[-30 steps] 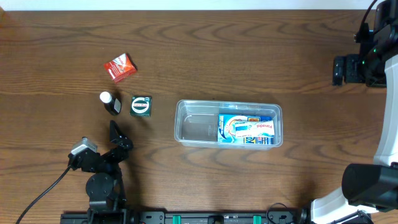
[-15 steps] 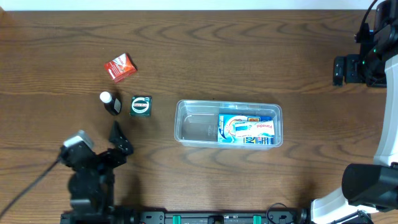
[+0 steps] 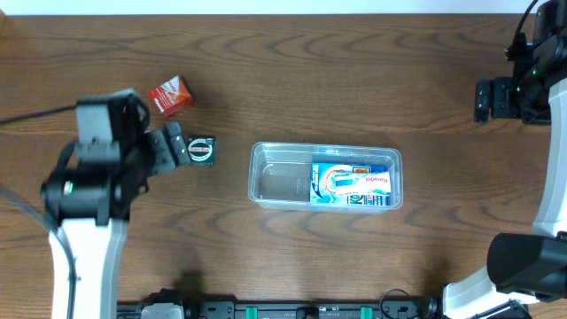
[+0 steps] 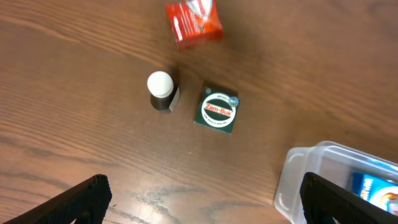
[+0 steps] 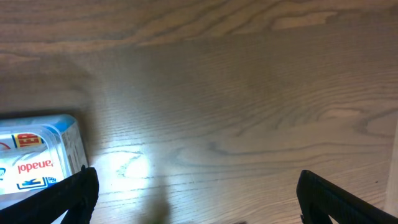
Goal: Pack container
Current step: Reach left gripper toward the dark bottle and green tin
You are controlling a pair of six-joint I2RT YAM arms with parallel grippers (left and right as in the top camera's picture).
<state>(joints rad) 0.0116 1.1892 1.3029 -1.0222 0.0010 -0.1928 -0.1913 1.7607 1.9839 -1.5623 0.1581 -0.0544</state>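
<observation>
The clear container (image 3: 279, 177) lies in the middle of the table with a blue and white Panadol box (image 3: 351, 184) in its right half. A green Zam-Buk box (image 3: 201, 151) and a red box (image 3: 170, 96) lie to its left. My left gripper (image 3: 170, 146) is open and empty, raised above the table beside the green box. In the left wrist view my left gripper (image 4: 205, 202) looks down on a small dark bottle with a white cap (image 4: 161, 90), the green box (image 4: 216, 111), the red box (image 4: 194, 23) and the container's corner (image 4: 305, 177). The arm hides the bottle in the overhead view. My right gripper (image 3: 483, 99) is open and empty at the far right.
The right wrist view shows my right gripper (image 5: 199, 199) over bare wood, with the container's end and the Panadol box (image 5: 34, 163) at the left edge. The right arm's base (image 3: 523, 266) stands at the front edge of the table.
My left arm has risen from the front left and swung back over the small items, now covering the bottle in the overhead view. The right arm and the items have not moved.
</observation>
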